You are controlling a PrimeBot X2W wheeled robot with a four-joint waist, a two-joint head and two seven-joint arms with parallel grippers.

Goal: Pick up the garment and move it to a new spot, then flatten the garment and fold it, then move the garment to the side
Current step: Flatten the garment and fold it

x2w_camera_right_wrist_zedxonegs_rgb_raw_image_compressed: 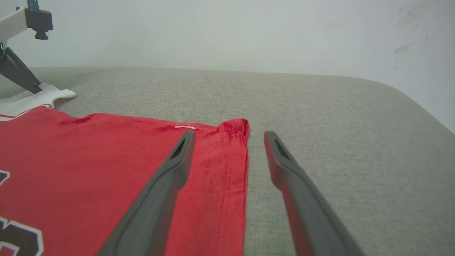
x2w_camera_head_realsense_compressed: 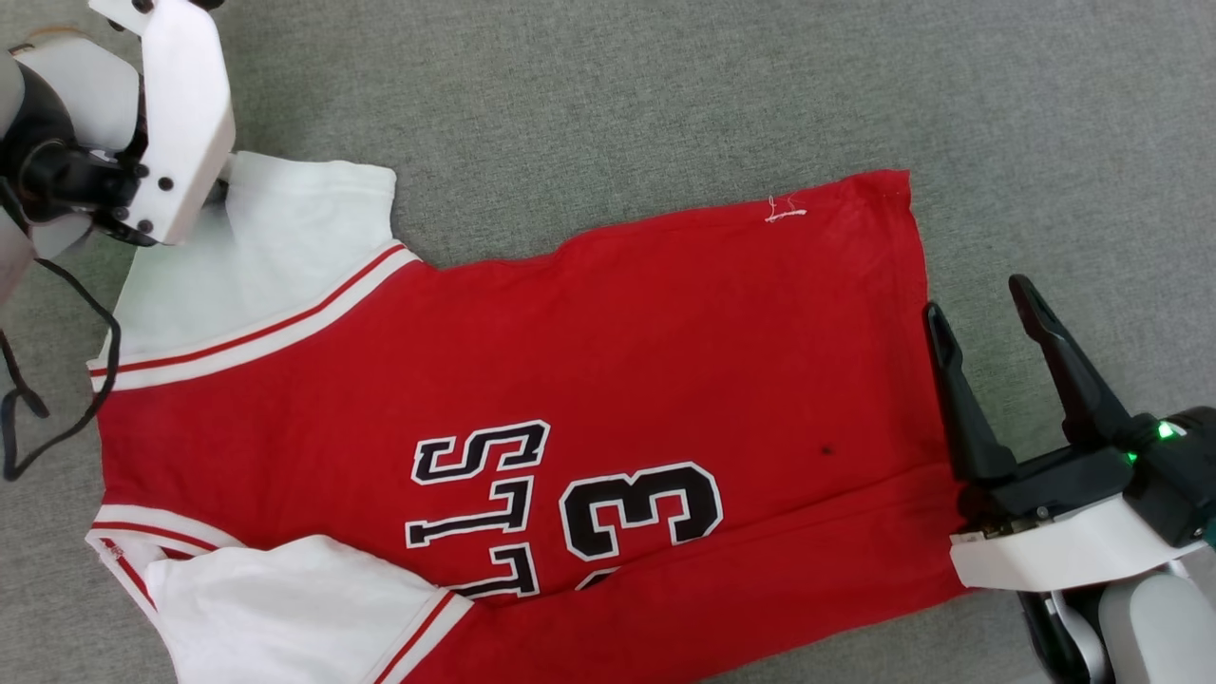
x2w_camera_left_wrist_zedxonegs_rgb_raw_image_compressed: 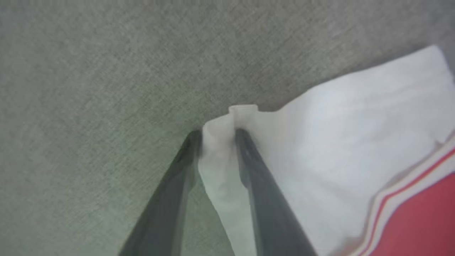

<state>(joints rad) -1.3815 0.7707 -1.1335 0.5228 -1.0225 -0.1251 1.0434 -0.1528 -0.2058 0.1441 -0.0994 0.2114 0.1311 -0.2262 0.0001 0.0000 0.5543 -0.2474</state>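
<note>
On the grey cloth surface (x2w_camera_head_realsense_compressed: 665,85) the garment (x2w_camera_head_realsense_compressed: 608,361) lies flat, showing "3" (x2w_camera_head_realsense_compressed: 641,508) beside "LLS" (x2w_camera_head_realsense_compressed: 475,513). Its long axis runs across the head view, collar toward the robot's left. The left gripper (x2w_camera_left_wrist_zedxonegs_rgb_raw_image_compressed: 217,137) brackets a bunched sleeve corner, and whether it clamps the cloth cannot be told. The right gripper (x2w_camera_head_realsense_compressed: 978,302) is spread astride the hem.

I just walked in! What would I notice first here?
A big red shirt with a black 3 lies spread on grey fabric. At its white sleeve, the left gripper has a bunched corner between its fingers; the right gripper stands open at the hem.
</note>
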